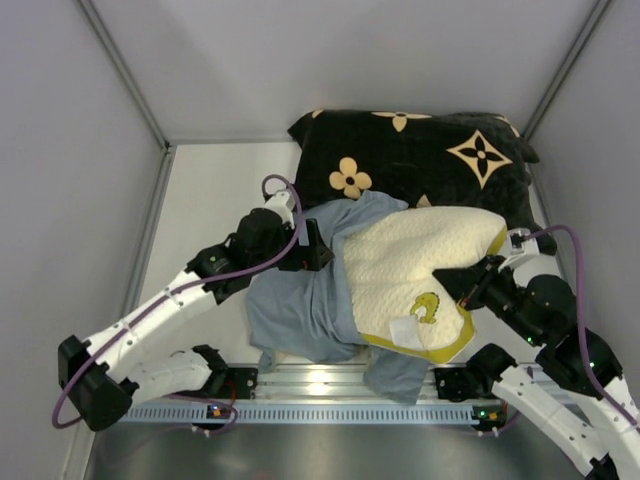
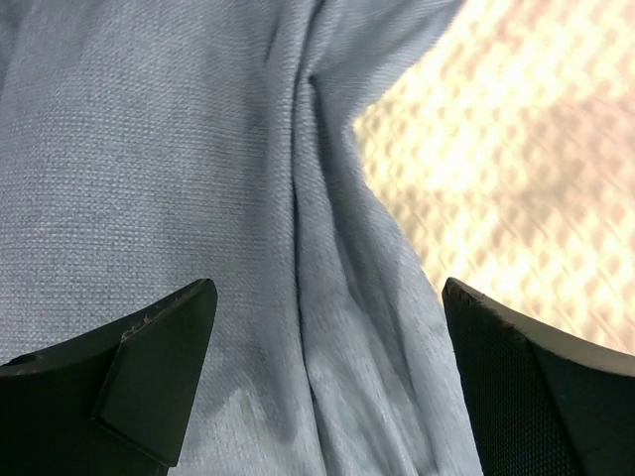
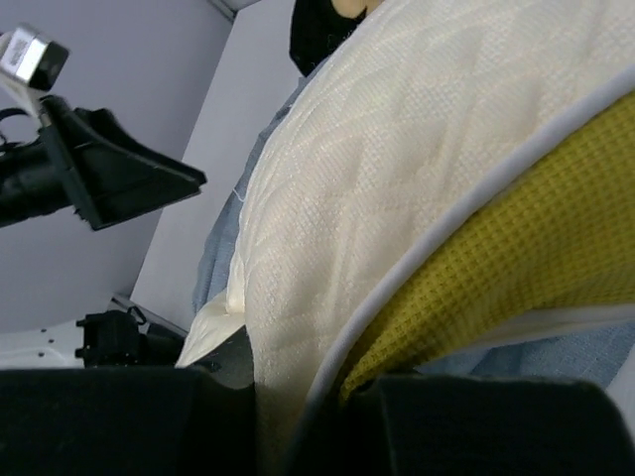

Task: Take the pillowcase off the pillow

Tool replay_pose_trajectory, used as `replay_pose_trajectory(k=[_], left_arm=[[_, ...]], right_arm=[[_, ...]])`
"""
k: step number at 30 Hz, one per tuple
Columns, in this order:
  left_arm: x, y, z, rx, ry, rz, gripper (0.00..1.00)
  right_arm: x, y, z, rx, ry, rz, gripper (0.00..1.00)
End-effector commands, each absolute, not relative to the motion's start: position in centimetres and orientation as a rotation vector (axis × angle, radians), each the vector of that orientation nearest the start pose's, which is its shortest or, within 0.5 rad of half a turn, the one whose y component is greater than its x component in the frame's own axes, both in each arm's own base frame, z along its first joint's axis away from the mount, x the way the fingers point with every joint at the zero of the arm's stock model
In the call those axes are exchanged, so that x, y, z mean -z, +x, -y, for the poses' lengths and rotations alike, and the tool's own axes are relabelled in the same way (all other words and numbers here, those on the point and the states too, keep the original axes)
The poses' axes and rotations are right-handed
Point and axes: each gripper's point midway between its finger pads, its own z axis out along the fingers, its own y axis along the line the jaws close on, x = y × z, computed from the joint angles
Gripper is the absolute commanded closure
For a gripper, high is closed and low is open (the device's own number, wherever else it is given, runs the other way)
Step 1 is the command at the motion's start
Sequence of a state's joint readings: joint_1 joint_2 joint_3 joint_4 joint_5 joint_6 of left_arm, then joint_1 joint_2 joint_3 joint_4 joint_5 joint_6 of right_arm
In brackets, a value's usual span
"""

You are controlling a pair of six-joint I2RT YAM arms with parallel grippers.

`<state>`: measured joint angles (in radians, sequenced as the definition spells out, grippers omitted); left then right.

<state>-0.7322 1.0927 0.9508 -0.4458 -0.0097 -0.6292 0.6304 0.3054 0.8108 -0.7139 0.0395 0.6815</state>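
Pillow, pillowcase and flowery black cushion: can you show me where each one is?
pillow point(image 1: 405, 262): top view, its cream knit middle.
pillowcase point(image 1: 290, 310): top view, the bunched grey-blue fabric.
black cushion point(image 1: 425, 160): top view, black part between flowers.

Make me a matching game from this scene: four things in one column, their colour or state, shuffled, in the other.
Things:
1 pillowcase
2 pillow
3 cushion
4 left gripper

Colour or state:
A black with tan flowers
B open, over fabric
C grey-blue, crumpled
D cream with a yellow edge

Pairs: 1-C, 2-D, 3-A, 4-B
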Motion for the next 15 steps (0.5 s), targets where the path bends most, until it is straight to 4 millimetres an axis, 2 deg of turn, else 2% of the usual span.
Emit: replay_pose_trajectory(k=[1, 3, 4, 5, 7, 8, 12, 15], left_arm=[[-22.1, 22.0, 24.1, 0.839, 0.166, -2.208, 0.01], [-21.8, 21.7, 23.3, 0.823, 0.135, -2.201, 0.01], [-20.3, 21.4, 22.8, 0.796, 0.121, -2.229, 0.01], [-19.8, 21.4, 22.0, 0.76, 0.091, -2.239, 0.01], [-18.6, 21.2, 21.4, 0.735, 0.046, -2.261, 0.01], [-17.4, 20.8, 20.9, 0.721, 0.03, -2.279, 0.01], [-15.2, 19.7, 19.3, 0.695, -0.071, -2.307, 0.01], [-13.9, 18.2, 18.8, 0.74, -0.076, -2.317, 0.01]], right_arm=[[-33.9, 17.3, -10.6, -0.814, 0.206, -1.613, 1.0], [-35.6, 17.8, -8.6, -0.736, 0.273, -1.556, 1.0], [-36.3, 17.9, -7.8, -0.693, 0.284, -1.534, 1.0], [-38.1, 17.8, -6.2, -0.653, 0.333, -1.482, 1.0], [-39.5, 17.6, -4.9, -0.598, 0.349, -1.449, 1.0], [-40.6, 17.1, -3.3, -0.556, 0.39, -1.428, 1.0], [-40.6, 16.5, -1.8, -0.486, 0.409, -1.439, 1.0], [-38.8, 16.4, -1.8, -0.473, 0.419, -1.486, 1.0]])
